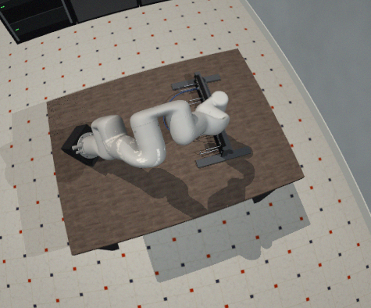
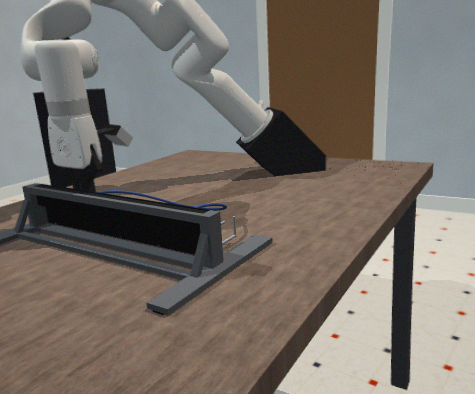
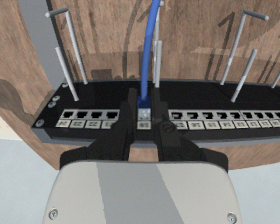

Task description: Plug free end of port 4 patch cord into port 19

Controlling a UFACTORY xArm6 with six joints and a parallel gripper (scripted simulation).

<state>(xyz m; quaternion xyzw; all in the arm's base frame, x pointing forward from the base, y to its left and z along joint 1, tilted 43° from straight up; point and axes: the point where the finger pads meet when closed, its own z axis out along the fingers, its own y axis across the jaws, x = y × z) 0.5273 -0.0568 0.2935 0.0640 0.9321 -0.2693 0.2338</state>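
Observation:
The rack (image 1: 236, 155) (image 2: 202, 281) (image 3: 103, 95) stands upright on its feet on the table. My gripper (image 2: 84, 184) (image 3: 144, 98) is shut on the clear plug with its blue boot (image 3: 145, 103), at the port row. The number plate between the fingers (image 3: 144, 125) reads upside down as 19; the fingers hide the neighbouring plates. The plug lines up with that port; its depth and latch cannot be seen. The blue patch cord (image 1: 181, 92) (image 2: 125, 192) (image 3: 147, 55) rises from the boot and arcs in front of the rack. Its port 4 end is out of the wrist view.
Metal cable guides (image 1: 211, 150) (image 2: 234, 227) (image 3: 71, 30) stick out from the rack's front; one stands close beside the cord. The table (image 1: 137, 199) (image 2: 100, 325) extends around the rack. The arm's base (image 1: 78, 145) (image 2: 285, 145) is at the far end.

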